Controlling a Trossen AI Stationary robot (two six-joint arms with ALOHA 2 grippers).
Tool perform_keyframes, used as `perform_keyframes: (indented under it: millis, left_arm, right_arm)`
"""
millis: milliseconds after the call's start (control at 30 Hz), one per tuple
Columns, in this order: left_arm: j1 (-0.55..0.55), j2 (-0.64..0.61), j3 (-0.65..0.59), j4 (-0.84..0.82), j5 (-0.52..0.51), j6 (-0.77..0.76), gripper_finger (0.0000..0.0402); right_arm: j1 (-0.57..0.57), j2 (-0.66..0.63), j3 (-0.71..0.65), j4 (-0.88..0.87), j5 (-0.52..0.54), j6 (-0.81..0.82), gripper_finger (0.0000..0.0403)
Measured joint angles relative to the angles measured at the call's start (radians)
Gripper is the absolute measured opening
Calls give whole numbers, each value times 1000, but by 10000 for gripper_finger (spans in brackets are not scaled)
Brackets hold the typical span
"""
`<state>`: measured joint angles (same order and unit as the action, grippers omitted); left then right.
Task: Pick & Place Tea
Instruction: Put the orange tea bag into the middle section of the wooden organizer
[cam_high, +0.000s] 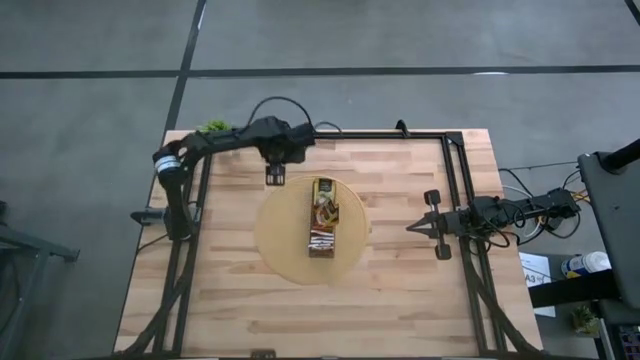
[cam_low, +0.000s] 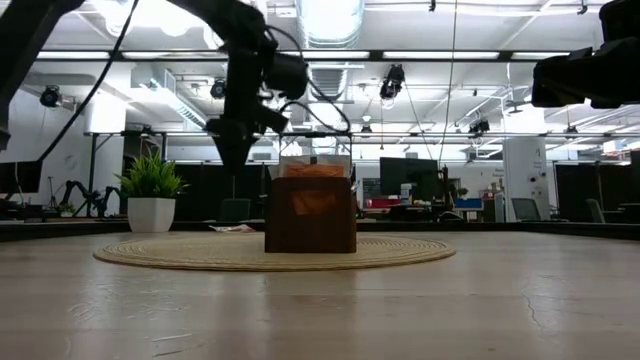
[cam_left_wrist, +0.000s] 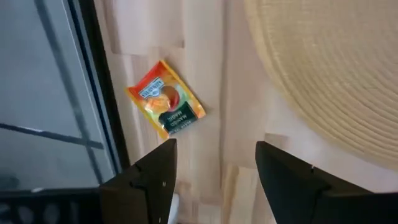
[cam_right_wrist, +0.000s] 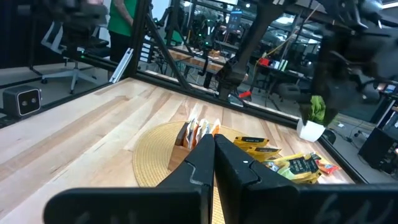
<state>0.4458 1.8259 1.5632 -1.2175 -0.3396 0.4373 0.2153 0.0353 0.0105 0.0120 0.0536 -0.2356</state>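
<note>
Hovering at about 11 o'clock of the round woven disc (cam_high: 311, 233), the left gripper (cam_high: 276, 178) hangs over bare wood just off the disc's rim, its two dark fingers (cam_left_wrist: 155, 177) spread wide with nothing between them. Its wrist view looks down on one orange-and-green tea sachet (cam_left_wrist: 165, 99) lying flat on the planks — apart from the fingers, near the black frame rail (cam_left_wrist: 102, 99) at the table's edge, and clear of the disc.

At the disc's centre lies the long narrow brown box (cam_high: 322, 231), its long axis running 12 to 6 o'clock. More tea sachets (cam_high: 324, 203) stand packed in it, orange and yellow edges showing at the 12 o'clock end. In the low view the box (cam_low: 311, 213) sits end-on on the disc (cam_low: 274, 251), sachet tops just above its rim.

The right gripper (cam_high: 412, 228) waits at 3 o'clock of the disc, past its rim, fingers pressed together and holding nothing. Its wrist view shows the closed fingers (cam_right_wrist: 214, 163) pointing at the box, with yellow and dark green sachets (cam_right_wrist: 280, 158) in its 12 o'clock end.

A small green potted plant (cam_low: 152, 193) stands at the table's far corner, 10 o'clock of the disc — behind the left arm.
</note>
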Motion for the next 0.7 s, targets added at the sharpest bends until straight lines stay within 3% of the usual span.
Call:
perform_keyframes:
  millis: [200,467,700]
  left_arm:
    - [134,0,-29,41,154,-3,211]
    - [248,0,-109,91,123,-32,210]
    - [393,0,-153,179,162,-391,210]
  right_arm:
    - [0,0,0,0,0,0,9]
    - [0,0,0,0,0,0,8]
    - [0,0,0,0,0,0,8]
